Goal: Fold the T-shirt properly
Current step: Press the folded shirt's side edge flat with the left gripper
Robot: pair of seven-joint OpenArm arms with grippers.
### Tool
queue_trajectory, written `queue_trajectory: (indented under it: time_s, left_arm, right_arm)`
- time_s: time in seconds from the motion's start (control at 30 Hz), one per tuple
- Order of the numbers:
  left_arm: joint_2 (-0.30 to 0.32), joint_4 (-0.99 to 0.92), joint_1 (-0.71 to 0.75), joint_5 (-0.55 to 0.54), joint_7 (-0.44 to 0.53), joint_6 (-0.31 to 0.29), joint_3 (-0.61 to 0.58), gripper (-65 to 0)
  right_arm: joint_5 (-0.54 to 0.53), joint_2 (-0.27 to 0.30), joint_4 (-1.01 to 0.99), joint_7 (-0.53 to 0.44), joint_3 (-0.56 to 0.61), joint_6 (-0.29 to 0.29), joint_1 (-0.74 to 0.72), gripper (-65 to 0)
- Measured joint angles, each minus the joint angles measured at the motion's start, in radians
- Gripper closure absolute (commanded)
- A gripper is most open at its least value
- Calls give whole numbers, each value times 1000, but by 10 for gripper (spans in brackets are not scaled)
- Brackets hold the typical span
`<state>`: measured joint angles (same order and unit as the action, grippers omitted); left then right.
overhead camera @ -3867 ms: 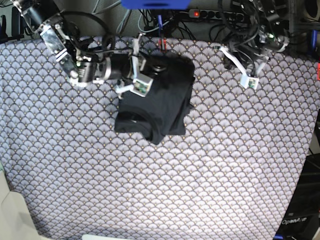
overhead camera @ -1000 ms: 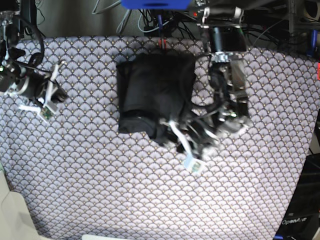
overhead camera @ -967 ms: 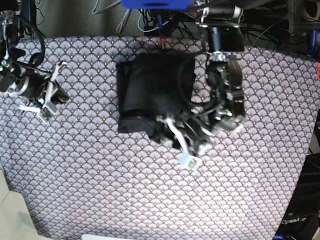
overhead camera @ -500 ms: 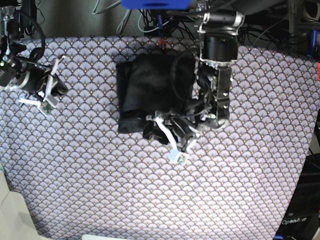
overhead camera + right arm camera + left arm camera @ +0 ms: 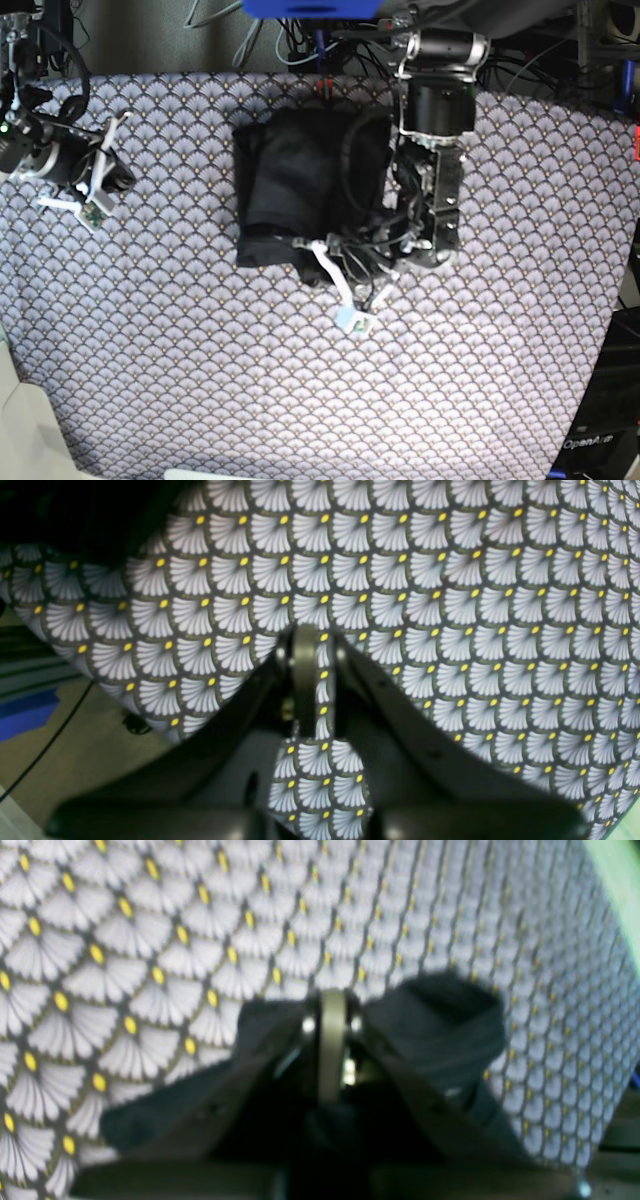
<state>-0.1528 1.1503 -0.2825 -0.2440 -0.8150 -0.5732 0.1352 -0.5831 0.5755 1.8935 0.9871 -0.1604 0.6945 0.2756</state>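
Shirt (image 5: 300,195) bundled at counter (image 5: 200,380) back-centre | left tool (image 5: 330,1005) now snapped closed on its near corner, having been wide | right tool (image 5: 305,635) closed, empty, far aside | ready for next fold

A fan-patterned tablecloth (image 5: 300,400) covers the table. Behind its far edge, black cables (image 5: 300,40) tangle around a power strip (image 5: 420,27) with a red light, and a blue block (image 5: 308,8) sits above.

light: even, bright | left wrist view: blurred | shadows: soft
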Motion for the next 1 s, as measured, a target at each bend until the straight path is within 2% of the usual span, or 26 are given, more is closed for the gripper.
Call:
queue_trajectory:
  time_s: [0.13, 0.37, 0.53, 0.77, 1.0]
  left_arm:
    - [2, 58, -3, 0, -20, 1, 66, 0]
    - [3, 260, 48, 6, -147, -1, 160, 0]
    - [0, 351, 87, -5, -169, -3, 158, 0]
    - [0, 351, 99, 0, -168, -3, 151, 0]
    - [1, 292, 82, -2, -165, -3, 66, 0]
  right_arm:
    - [0, 0, 0, 0, 0, 0, 0, -37]
    - [0, 1, 0, -5, 1, 0, 21, -37]
    - [0, -2, -1, -8, 2, 0, 24, -37]
    - [0, -3, -1, -7, 2, 0, 24, -37]
    - [0, -24, -1, -6, 6, 0, 25, -37]
